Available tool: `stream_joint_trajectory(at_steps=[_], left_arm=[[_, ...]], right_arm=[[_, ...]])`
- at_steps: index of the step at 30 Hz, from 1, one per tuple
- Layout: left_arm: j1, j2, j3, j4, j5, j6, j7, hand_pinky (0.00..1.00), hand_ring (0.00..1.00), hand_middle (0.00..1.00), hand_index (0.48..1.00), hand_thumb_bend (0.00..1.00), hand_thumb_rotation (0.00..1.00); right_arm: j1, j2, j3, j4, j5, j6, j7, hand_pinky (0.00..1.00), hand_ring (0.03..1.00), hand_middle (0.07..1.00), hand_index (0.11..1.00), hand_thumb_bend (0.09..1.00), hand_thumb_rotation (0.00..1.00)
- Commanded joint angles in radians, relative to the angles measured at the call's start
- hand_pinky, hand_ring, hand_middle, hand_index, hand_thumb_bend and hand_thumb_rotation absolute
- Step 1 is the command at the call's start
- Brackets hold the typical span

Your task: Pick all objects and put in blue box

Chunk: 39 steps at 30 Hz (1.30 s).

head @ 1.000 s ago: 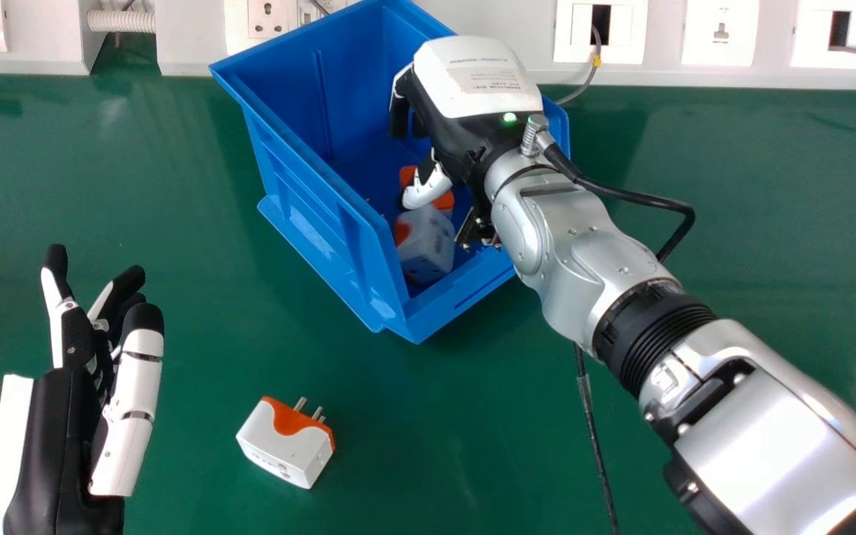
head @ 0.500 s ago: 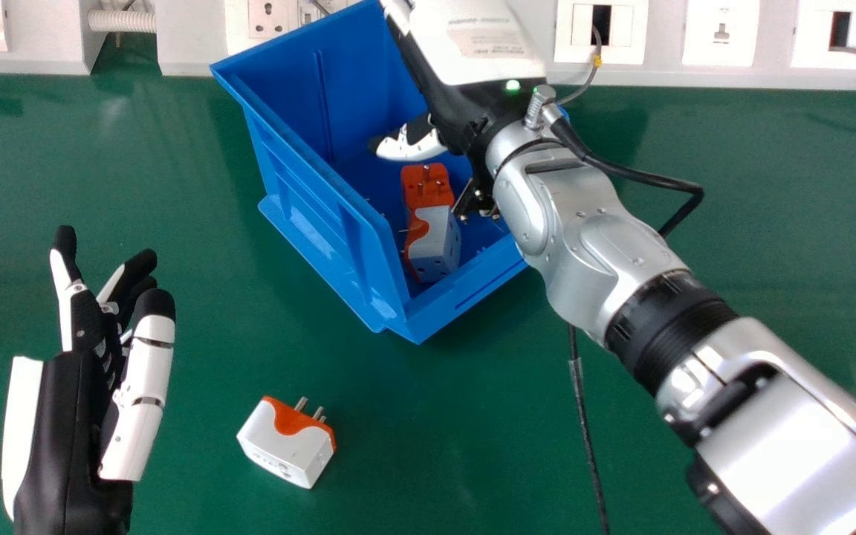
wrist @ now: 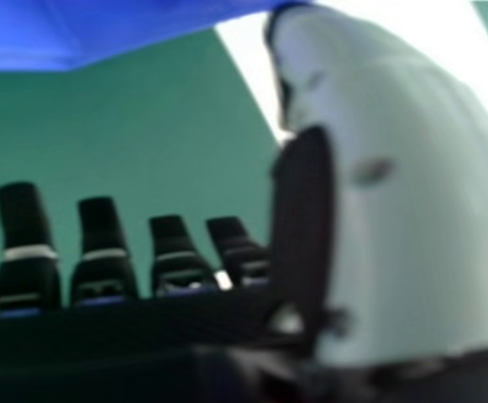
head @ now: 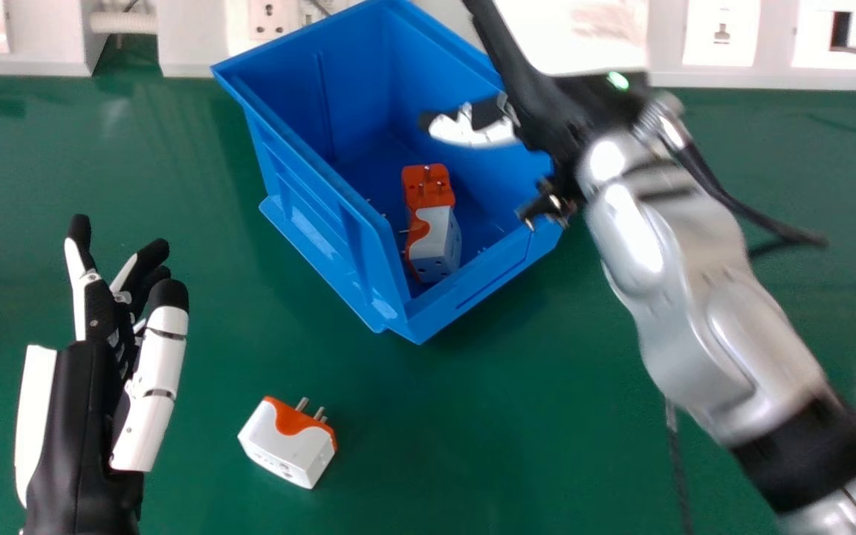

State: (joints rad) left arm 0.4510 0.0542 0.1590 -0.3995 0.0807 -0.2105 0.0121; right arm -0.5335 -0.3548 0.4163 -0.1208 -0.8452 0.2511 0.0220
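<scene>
The box [head: 305,197] sits on the table [head: 413,446], before the socket panel [head: 781,78]. One adapter [head: 439,249] lies in the box, directly before a second adapter [head: 428,186]. A third adapter [head: 287,446] lies on the table, before and left of the box.

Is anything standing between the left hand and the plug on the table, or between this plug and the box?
Nothing visible between the left hand and the plug; towards the box, only its own wall.
</scene>
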Motion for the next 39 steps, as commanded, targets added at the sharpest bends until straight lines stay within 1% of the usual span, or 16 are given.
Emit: stream_joint_trajectory(at_steps=[1,3,7,9,11,12,15,18,19,22,24,26,29,31,36,39], left_arm=[[0.005,0.002,0.009,-0.015,0.007,-0.019,0.010,0.84,0.91,0.91,0.890,0.36,0.86],[0.008,0.001,0.012,-0.017,-0.002,-0.018,0.010,0.84,0.91,0.92,0.889,0.34,0.84],[0.016,0.000,0.021,-0.024,-0.008,-0.009,0.013,0.84,0.91,0.92,0.894,0.31,0.83],[0.031,-0.007,0.025,-0.036,-0.004,-0.002,0.019,0.85,0.91,0.92,0.899,0.33,0.85],[0.047,-0.014,0.027,-0.048,0.005,0.002,0.027,0.86,0.91,0.92,0.903,0.36,0.88],[0.053,-0.016,0.030,-0.048,0.003,0.000,0.030,0.86,0.92,0.92,0.908,0.36,0.90],[0.062,-0.020,0.041,-0.037,-0.013,-0.010,0.032,0.90,0.93,0.92,0.915,0.37,0.91],[0.063,-0.021,0.048,-0.027,-0.021,-0.019,0.031,0.91,0.93,0.92,0.911,0.38,0.93],[0.063,-0.020,0.050,-0.026,-0.021,-0.018,0.031,0.91,0.93,0.92,0.909,0.37,0.93],[0.061,-0.021,0.050,-0.027,-0.018,-0.012,0.031,0.91,0.93,0.92,0.914,0.37,0.94],[0.059,-0.022,0.049,-0.027,-0.017,-0.011,0.032,0.91,0.93,0.92,0.915,0.37,0.94],[0.055,-0.022,0.049,-0.026,-0.014,-0.008,0.033,0.90,0.93,0.92,0.911,0.40,0.91],[0.051,-0.022,0.049,-0.025,-0.007,-0.009,0.036,0.89,0.92,0.91,0.908,0.40,0.90],[0.052,-0.022,0.047,-0.027,-0.004,-0.009,0.036,0.89,0.92,0.91,0.911,0.39,0.89],[0.053,-0.026,0.045,-0.029,-0.005,-0.011,0.037,0.88,0.92,0.91,0.903,0.38,0.88],[0.053,-0.028,0.044,-0.038,-0.002,-0.002,0.040,0.88,0.92,0.91,0.902,0.38,0.89]], right_arm=[[0.123,-0.032,-0.046,-0.101,0.013,-0.049,-0.035,0.73,0.886,0.945,0.933,0.297,0.41],[0.212,-0.041,-0.063,-0.151,0.015,-0.086,-0.054,0.70,0.871,0.929,0.906,0.326,0.39],[0.422,-0.084,-0.081,-0.242,0.002,-0.188,-0.107,0.69,0.861,0.918,0.904,0.336,0.40],[0.525,-0.114,-0.093,-0.260,0.012,-0.265,-0.143,0.69,0.863,0.921,0.911,0.329,0.43],[0.607,-0.134,-0.104,-0.260,0.013,-0.336,-0.186,0.68,0.856,0.912,0.904,0.345,0.43],[0.642,-0.141,-0.108,-0.257,0.010,-0.370,-0.208,0.67,0.851,0.906,0.898,0.351,0.43],[0.727,-0.166,-0.118,-0.234,0.007,-0.472,-0.266,0.67,0.841,0.890,0.884,0.363,0.44],[0.784,-0.185,-0.128,-0.205,0.005,-0.558,-0.307,0.66,0.824,0.883,0.877,0.374,0.43],[0.799,-0.189,-0.131,-0.200,-0.001,-0.573,-0.312,0.66,0.817,0.880,0.872,0.377,0.43],[0.823,-0.190,-0.139,-0.185,-0.009,-0.611,-0.324,0.65,0.808,0.873,0.865,0.373,0.46],[0.827,-0.188,-0.143,-0.175,-0.006,-0.634,-0.322,0.64,0.804,0.868,0.854,0.387,0.44],[0.818,-0.193,-0.142,-0.159,-0.005,-0.664,-0.314,0.66,0.810,0.870,0.857,0.386,0.44],[0.798,-0.203,-0.137,-0.150,0.000,-0.703,-0.282,0.68,0.821,0.875,0.863,0.377,0.47],[0.771,-0.213,-0.129,-0.149,-0.008,-0.727,-0.251,0.69,0.817,0.867,0.851,0.356,0.51],[0.685,-0.218,-0.103,-0.127,-0.007,-0.796,-0.185,0.66,0.797,0.860,0.843,0.378,0.51],[0.621,-0.213,-0.084,-0.115,0.006,-0.823,-0.129,0.66,0.801,0.874,0.862,0.382,0.51]])
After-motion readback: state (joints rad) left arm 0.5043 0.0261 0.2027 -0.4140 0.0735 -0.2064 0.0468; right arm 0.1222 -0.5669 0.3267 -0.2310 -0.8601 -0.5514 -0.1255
